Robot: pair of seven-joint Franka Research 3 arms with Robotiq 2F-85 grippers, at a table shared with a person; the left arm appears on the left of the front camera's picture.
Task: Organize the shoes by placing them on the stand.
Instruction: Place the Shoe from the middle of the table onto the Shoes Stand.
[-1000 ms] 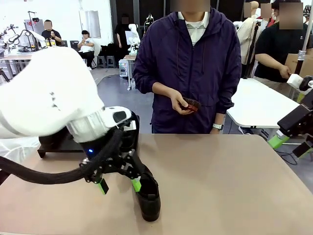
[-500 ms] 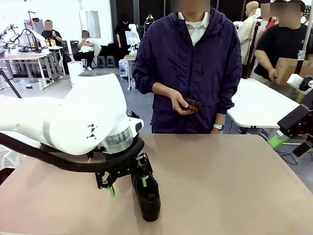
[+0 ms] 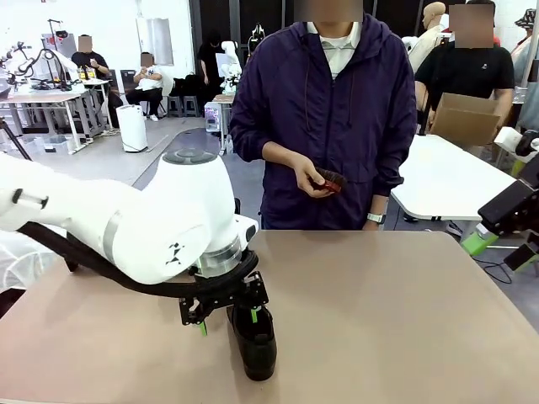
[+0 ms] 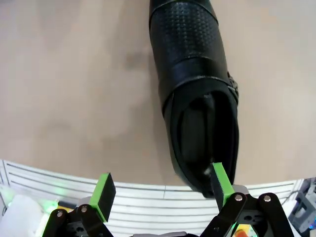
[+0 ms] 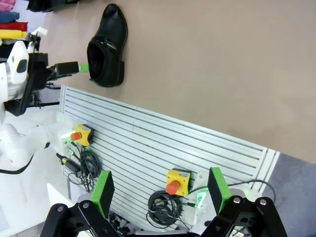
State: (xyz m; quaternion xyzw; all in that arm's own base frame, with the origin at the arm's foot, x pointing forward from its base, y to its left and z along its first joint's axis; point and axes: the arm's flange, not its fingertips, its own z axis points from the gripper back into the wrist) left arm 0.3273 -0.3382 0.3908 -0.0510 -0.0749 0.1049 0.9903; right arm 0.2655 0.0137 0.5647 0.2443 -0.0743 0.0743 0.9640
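Note:
One glossy black shoe lies on the tan table near the front edge, heel toward me. My left gripper stands open at its heel. In the left wrist view the shoe runs up the picture. One green finger sits at the rim of the shoe's opening and the other finger is over bare table, so the left gripper straddles the shoe's side wall. My right gripper is open and holds nothing, off the table's right side. The stand is hidden behind my left arm.
A person in a dark purple jacket stands at the far edge with a small reddish-brown object in one hand. The right wrist view shows the shoe far off and cabling with red buttons below the table.
My left arm has swung round and its gripper has shifted right, onto the shoe's heel, with one finger now at the opening. The right arm and the shoe have not moved.

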